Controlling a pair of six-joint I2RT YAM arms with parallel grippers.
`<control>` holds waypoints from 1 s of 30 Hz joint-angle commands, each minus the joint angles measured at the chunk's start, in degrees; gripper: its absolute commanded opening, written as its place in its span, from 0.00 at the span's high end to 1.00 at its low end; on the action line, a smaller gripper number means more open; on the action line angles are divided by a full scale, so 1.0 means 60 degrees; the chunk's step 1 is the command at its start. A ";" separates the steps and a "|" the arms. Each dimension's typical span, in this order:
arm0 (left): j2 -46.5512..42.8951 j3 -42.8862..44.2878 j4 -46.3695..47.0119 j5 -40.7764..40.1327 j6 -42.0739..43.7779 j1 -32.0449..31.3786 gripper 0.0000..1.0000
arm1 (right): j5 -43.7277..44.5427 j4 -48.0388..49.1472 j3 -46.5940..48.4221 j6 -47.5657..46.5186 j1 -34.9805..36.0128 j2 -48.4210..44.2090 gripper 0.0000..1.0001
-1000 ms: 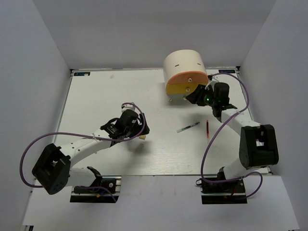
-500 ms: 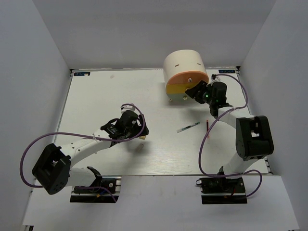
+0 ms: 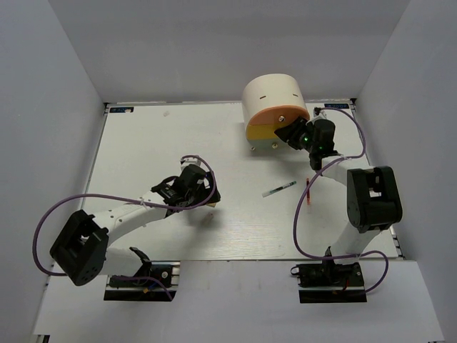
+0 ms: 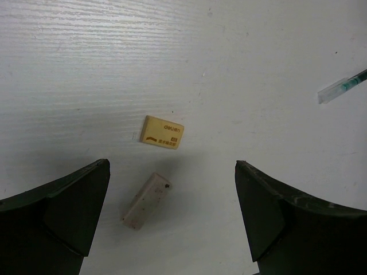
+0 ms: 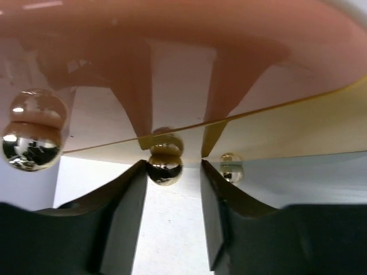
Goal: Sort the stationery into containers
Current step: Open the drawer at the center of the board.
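Observation:
The cream half-cylinder unit [image 3: 271, 96] stands at the back right, its drawers showing orange [image 3: 277, 116] and yellow [image 3: 261, 132] fronts. My right gripper [image 3: 291, 131] is at those fronts. In the right wrist view its fingers [image 5: 133, 184] flank the yellow drawer's gold knob [image 5: 164, 167], which touches the left finger and leaves a gap to the right one. My left gripper [image 4: 172, 172] hangs wide open over two beige erasers, one printed [image 4: 163, 132] and one plain [image 4: 147, 200]. A white pen [image 3: 278, 189] and a red pen [image 3: 308, 191] lie on the table.
Two more gold knobs show in the right wrist view, one at the left under the orange front [image 5: 30, 144] and one on the pale front [image 5: 231, 171]. Grey walls enclose the white table [image 3: 143, 143] on three sides. Purple cables loop beside both arms.
My right gripper has edged in toward the drawer fronts, and its arm has swung more upright. The left arm has barely shifted over the erasers.

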 commanded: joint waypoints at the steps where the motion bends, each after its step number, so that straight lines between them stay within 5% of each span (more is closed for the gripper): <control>1: 0.0077 0.0155 -0.0066 -0.0084 -0.0056 0.0013 0.00 | 0.0229 0.0604 0.0390 0.0152 0.0005 0.0129 0.54; 8: 0.0341 0.0243 0.0021 -0.0084 -0.0056 0.0013 0.00 | 0.0025 0.0838 0.0229 0.0137 0.0006 0.0158 0.76; 21: 0.1498 0.0683 0.0300 -0.0172 0.0310 0.0013 0.00 | -0.0503 0.0838 -0.1850 0.0210 -0.0009 -0.1422 0.78; 30: 0.2450 0.1502 -0.0064 -0.0172 0.0940 -0.0090 0.10 | -0.0605 0.0589 -0.2481 0.0314 -0.0024 -0.2141 0.78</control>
